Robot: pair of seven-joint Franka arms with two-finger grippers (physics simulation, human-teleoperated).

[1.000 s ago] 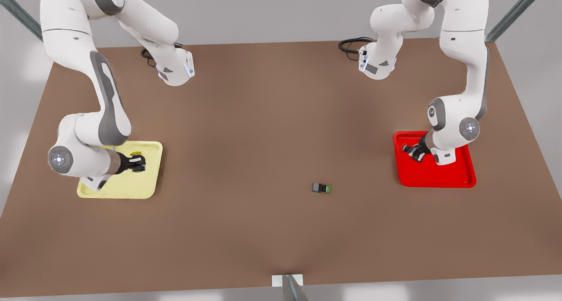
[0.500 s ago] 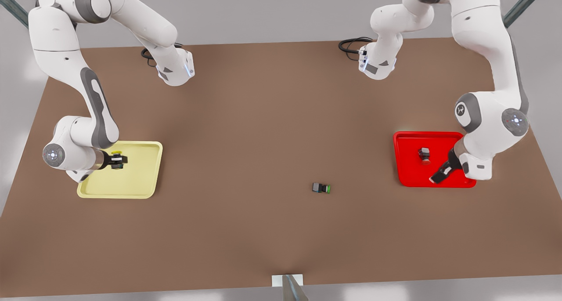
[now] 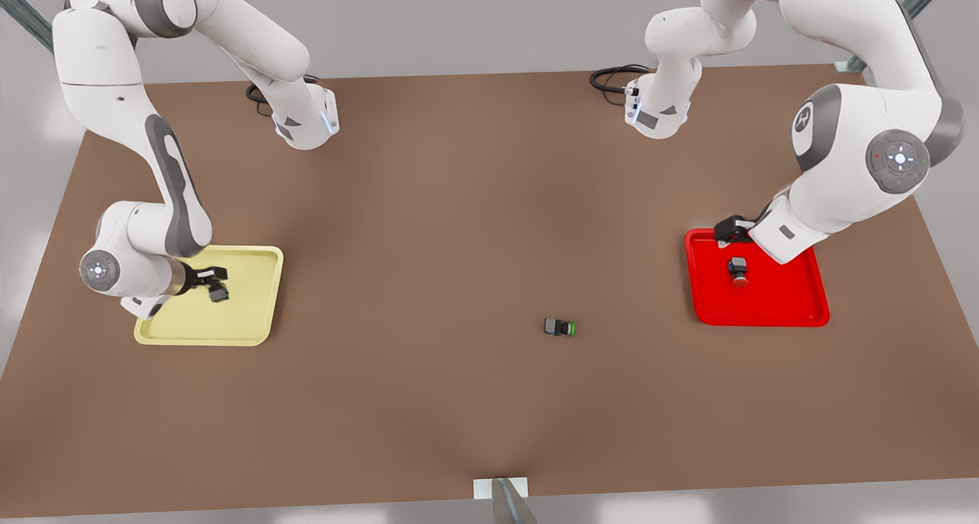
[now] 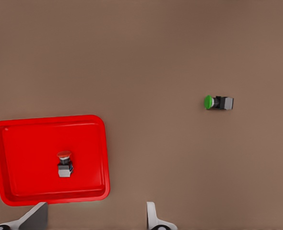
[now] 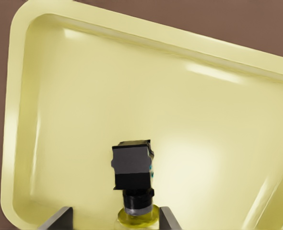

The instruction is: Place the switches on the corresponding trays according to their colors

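Note:
The red switch (image 3: 738, 270) (image 4: 64, 165) lies inside the red tray (image 3: 765, 306) (image 4: 26, 143). My left gripper (image 3: 728, 230) (image 4: 93, 221) hovers over that tray's far edge at the front view's right, open, nothing between its fingers. The green switch (image 3: 560, 327) (image 4: 218, 102) lies on its side on bare table between the trays. Over the pale yellow tray (image 3: 245, 317) (image 5: 84, 96), at the front view's left, my right gripper (image 3: 213, 284) (image 5: 113, 216) stands open. The yellow switch (image 3: 219, 294) (image 5: 133, 167) sits between its spread fingers, body outward, a gap beside it.
Both arm bases (image 3: 306, 122) (image 3: 656, 115) stand at the table's far edge with black cables (image 3: 612, 76) beside them. A white bracket (image 3: 501, 487) juts from the near edge. Wide brown tabletop (image 3: 459, 226) stretches between the two trays.
My left gripper swung from the red tray's near corner to its far edge; the red switch stayed put. My right gripper shifted slightly and the yellow switch now shows past its fingertips.

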